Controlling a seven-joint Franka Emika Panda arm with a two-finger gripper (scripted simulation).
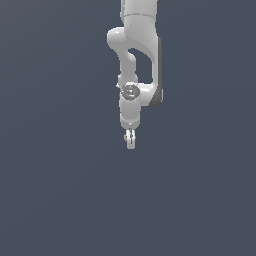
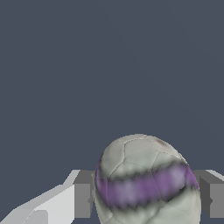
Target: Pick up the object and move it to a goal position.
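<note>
The object is a whitish ball (image 2: 140, 166) with a purple band around it, like a small football. In the wrist view it sits between my two grey fingers (image 2: 83, 194), which press against its sides. My gripper (image 2: 146, 197) is shut on the ball. In the exterior view the gripper (image 1: 130, 141) hangs straight down from the white arm, near the middle of the picture. There the ball is too small to tell apart from the fingertips. No goal marker shows in either view.
A plain dark grey-blue background fills both views. The white arm (image 1: 135, 60) comes down from the top centre of the exterior view.
</note>
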